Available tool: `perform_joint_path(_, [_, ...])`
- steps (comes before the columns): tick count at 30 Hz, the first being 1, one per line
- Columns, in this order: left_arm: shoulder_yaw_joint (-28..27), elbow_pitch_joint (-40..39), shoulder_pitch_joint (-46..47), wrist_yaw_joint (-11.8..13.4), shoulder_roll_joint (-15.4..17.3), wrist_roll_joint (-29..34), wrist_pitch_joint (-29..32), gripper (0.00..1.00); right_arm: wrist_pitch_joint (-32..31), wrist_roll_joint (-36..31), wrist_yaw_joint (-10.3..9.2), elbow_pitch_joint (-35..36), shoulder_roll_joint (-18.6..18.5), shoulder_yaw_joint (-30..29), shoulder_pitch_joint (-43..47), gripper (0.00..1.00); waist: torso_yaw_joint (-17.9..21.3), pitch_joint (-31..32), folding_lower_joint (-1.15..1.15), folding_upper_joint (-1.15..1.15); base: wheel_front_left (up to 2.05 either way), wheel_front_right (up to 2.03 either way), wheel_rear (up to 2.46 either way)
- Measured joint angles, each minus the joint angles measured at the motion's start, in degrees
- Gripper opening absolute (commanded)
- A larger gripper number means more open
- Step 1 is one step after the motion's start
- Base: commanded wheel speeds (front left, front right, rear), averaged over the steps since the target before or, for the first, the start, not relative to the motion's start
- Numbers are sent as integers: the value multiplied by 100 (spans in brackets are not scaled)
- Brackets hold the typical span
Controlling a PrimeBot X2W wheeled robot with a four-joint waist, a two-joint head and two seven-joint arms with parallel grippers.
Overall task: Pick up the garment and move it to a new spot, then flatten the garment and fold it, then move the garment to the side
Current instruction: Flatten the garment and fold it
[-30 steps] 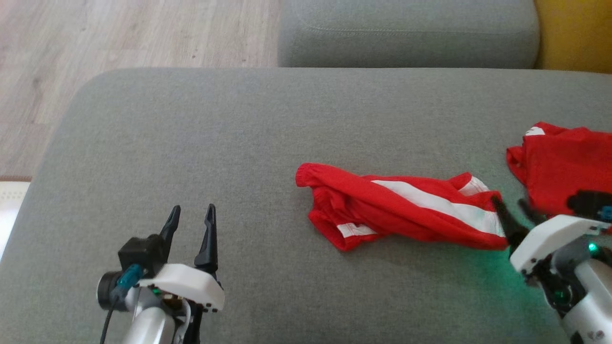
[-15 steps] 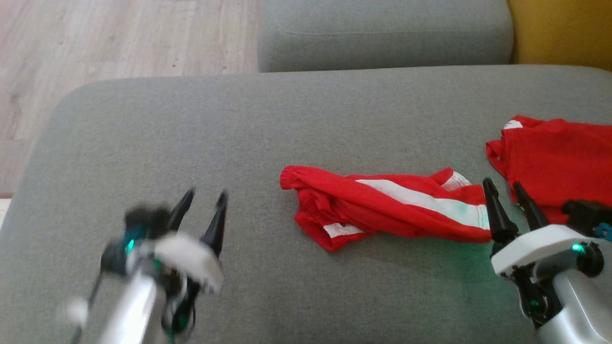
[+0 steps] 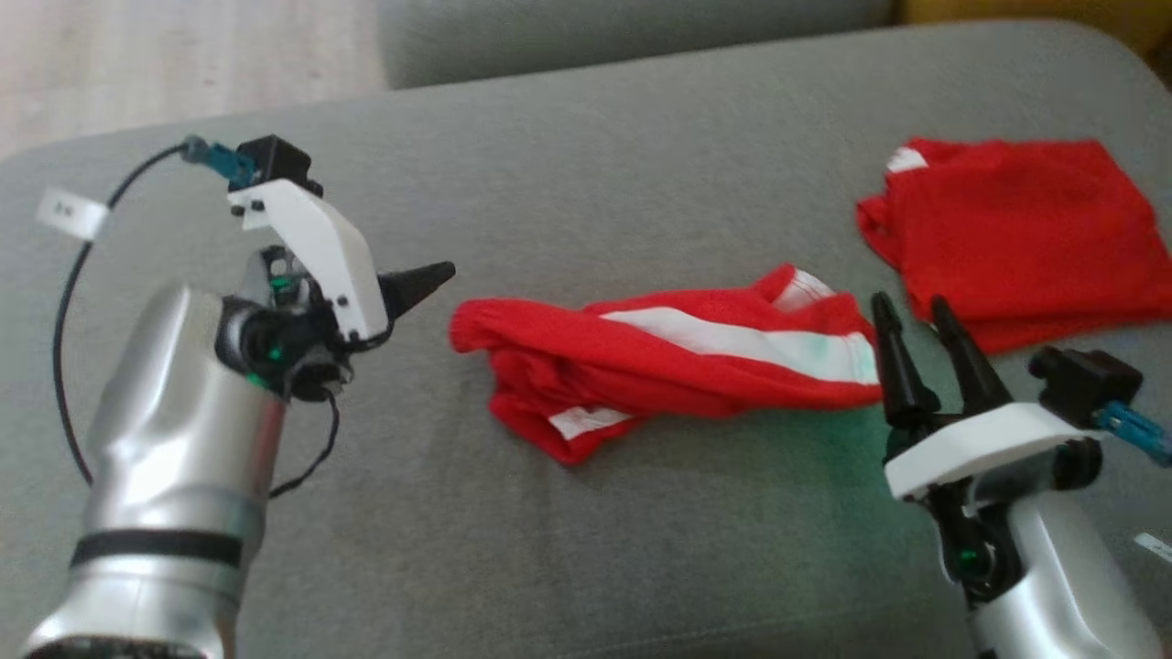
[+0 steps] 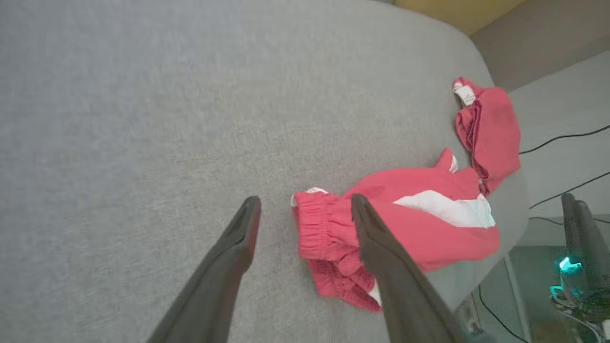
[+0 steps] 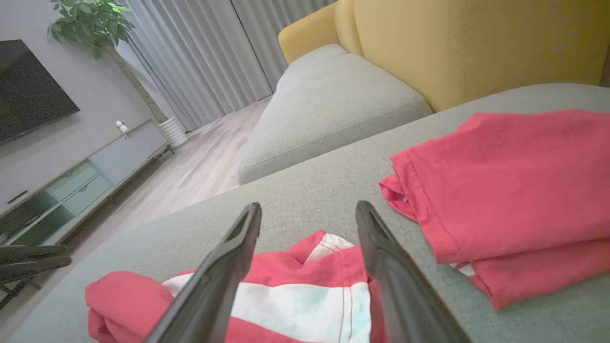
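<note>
The garment [image 3: 668, 361], red shorts with a white stripe, lies crumpled in a long bundle across the middle of the grey cushion [image 3: 641, 549]. My left gripper [image 3: 438, 275] is open, fingers pointing right, just off the garment's gathered waistband end [image 4: 324, 228]; in the left wrist view this left gripper [image 4: 305, 202] frames that waistband. My right gripper [image 3: 906, 302] stands open at the garment's other end. Its fingers straddle the white-striped hem [image 5: 305, 305] in the right wrist view, where the right gripper [image 5: 309, 206] holds nothing. Whether the fingers touch the cloth I cannot tell.
A second red garment [image 3: 1016, 233] lies folded flat at the cushion's right, close behind my right gripper. Another grey cushion [image 3: 595, 37] and a yellow sofa back [image 5: 476, 43] lie beyond. Wooden floor [image 3: 183, 55] shows at the far left. A black cable [image 3: 69, 302] loops beside my left arm.
The head camera has swung, shifting the whole picture. My left arm has moved sideways and turned, its fingers now pointing at the garment's waistband end. My right gripper stays at the other end.
</note>
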State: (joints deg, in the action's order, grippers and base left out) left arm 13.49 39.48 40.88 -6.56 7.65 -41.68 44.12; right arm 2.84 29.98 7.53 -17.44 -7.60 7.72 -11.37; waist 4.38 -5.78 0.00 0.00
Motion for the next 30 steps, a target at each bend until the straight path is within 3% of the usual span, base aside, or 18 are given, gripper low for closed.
perform_joint_path(6, [-112,871,597,152,81,-245,928,100,-37,-38,0,14,157,140,-188,100,468,-297,0,0,0,0,0])
perform_joint_path(15, [69,1352,766,45,265,-405,1984,100,-42,-41,0,-97,210,160,-254,100,787,-437,0,0,0,0,0])
perform_joint_path(16, [70,1346,767,42,266,-469,2069,93,-42,-46,0,-100,220,151,-254,100,781,-427,0,0,0,0,0])
perform_joint_path(17, [76,1329,765,10,265,-516,2100,43,-42,-63,0,-113,225,140,-254,100,770,-417,0,0,0,0,0])
perform_joint_path(18, [77,1292,765,-5,265,-545,2097,0,-45,-86,0,-123,227,137,-253,100,756,-404,1,0,0,0,0])
perform_joint_path(22, [163,965,748,-55,216,-794,2056,0,-92,-185,0,-152,250,121,-248,100,640,-274,0,0,0,0,0])
perform_joint_path(26, [615,-48,580,-57,244,-1248,2074,0,-93,-235,0,-143,247,37,-209,100,472,-117,0,0,0,0,0])
perform_joint_path(30, [1088,-1163,143,-58,623,-1663,1994,0,-158,-302,0,-78,218,-67,-154,100,244,35,0,0,0,0,0])
